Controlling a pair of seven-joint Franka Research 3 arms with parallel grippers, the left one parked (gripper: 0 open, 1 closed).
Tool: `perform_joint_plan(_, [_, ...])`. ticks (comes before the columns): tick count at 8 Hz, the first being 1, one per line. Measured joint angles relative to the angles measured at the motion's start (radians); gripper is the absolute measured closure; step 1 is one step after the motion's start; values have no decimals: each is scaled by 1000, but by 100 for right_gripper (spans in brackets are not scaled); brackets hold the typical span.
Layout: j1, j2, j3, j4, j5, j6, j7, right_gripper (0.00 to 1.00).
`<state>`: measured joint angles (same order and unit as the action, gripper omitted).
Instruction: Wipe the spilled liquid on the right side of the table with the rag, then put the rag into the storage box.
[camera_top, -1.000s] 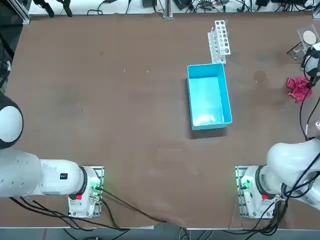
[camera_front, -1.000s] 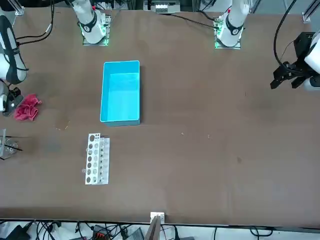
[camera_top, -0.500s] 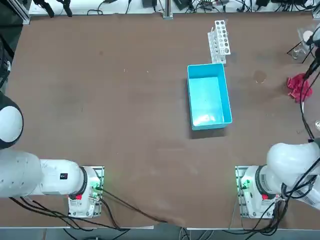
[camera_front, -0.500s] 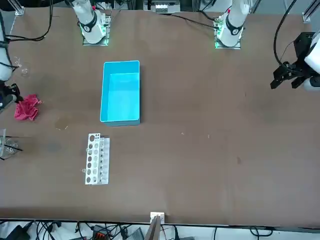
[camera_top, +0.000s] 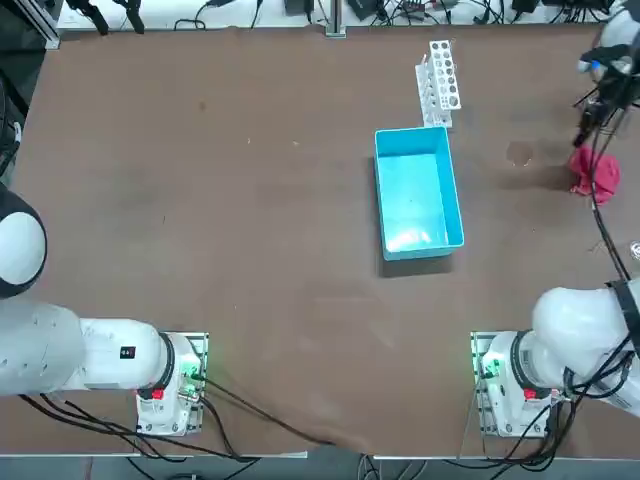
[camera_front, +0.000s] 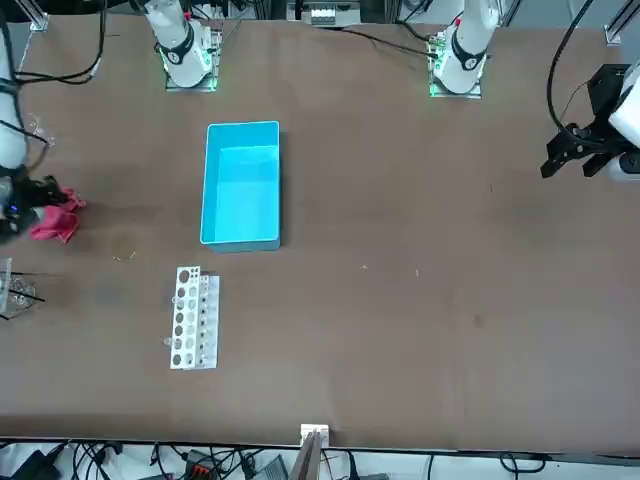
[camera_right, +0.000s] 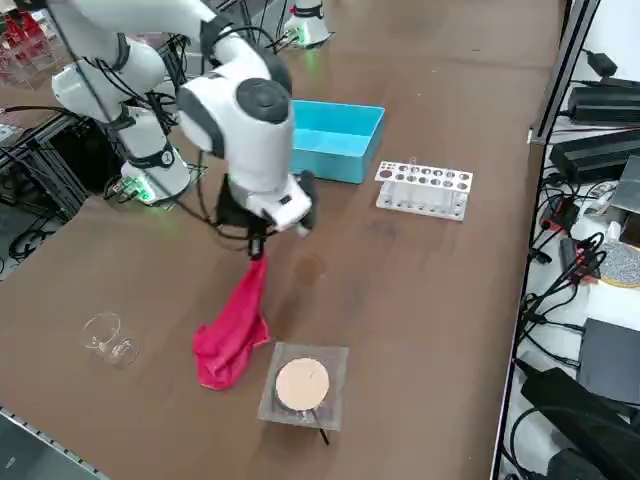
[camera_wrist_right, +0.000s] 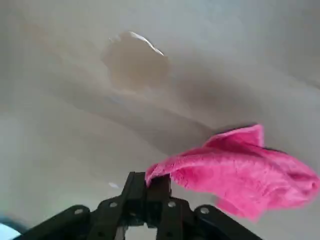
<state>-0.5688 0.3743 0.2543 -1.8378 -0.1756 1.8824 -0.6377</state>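
Note:
My right gripper (camera_right: 257, 249) is shut on one corner of the red-pink rag (camera_right: 233, 328). The rag hangs down from the gripper, and its lower end is bunched on the table (camera_top: 250, 200) near the right edge. In the wrist view the fingertips (camera_wrist_right: 159, 183) pinch the rag (camera_wrist_right: 240, 167), and the spilled liquid (camera_wrist_right: 136, 60) lies beyond it as a roundish wet patch. From above, the gripper (camera_top: 585, 133) is over the rag (camera_top: 597, 172), with the spilled liquid (camera_top: 519, 154) a short way toward the light-blue storage box (camera_top: 378, 190). The rag (camera_front: 55, 220) also shows in the front view.
A white test-tube rack (camera_top: 440, 78) lies just beyond the storage box (camera_right: 325, 162). A clear square dish with a beige disc (camera_right: 303, 385) sits close to the rag at the table's edge. A small glass (camera_right: 108, 340) stands nearby.
The right gripper has risen and shifted toward the table's far side with the rag's corner in it. The rag went from a heap to a hanging strip.

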Motion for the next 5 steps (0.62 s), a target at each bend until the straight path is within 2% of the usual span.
perform_joint_plan(2, [132, 47, 23, -2, 15, -1, 276, 99])
perform_joint_plan(5, [326, 72, 26, 0, 150, 30, 531, 99])
